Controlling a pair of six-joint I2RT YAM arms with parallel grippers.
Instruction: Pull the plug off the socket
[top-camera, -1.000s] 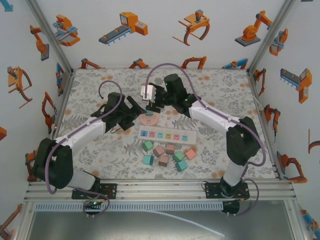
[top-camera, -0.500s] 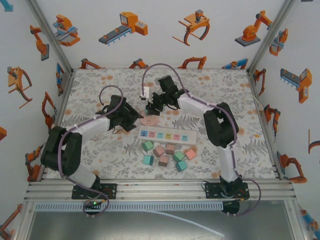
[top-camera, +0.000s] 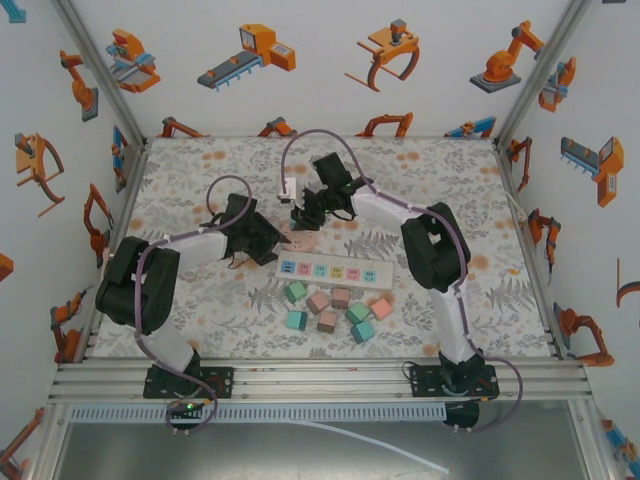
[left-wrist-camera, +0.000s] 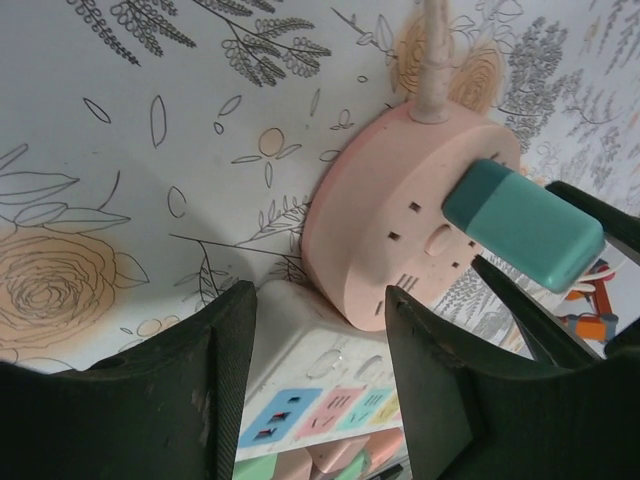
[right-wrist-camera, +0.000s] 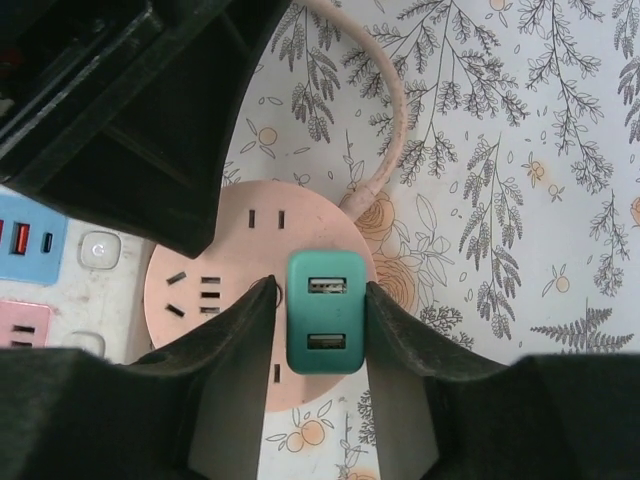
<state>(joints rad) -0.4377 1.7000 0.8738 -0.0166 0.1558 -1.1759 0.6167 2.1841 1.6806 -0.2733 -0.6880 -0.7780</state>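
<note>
Floral counter (top-camera: 450, 180): teal plug (right-wrist-camera: 326, 312) sits in pink round socket (right-wrist-camera: 300, 225), at the end of the white strip (top-camera: 335, 270). Right gripper (right-wrist-camera: 320, 290) pinches plug's sides; pull straight out, no twist. Left gripper (left-wrist-camera: 318, 305) over socket's edge (clamped or not, can't tell) should pin it down

Both elbows sink. Right gripper (right-wrist-camera: 318, 290) narrows onto the teal plug (right-wrist-camera: 326, 340) — fingers now at its sides. Left gripper (left-wrist-camera: 318, 300) narrows too — edges nearer the pink round socket (left-wrist-camera: 390, 225).
</note>
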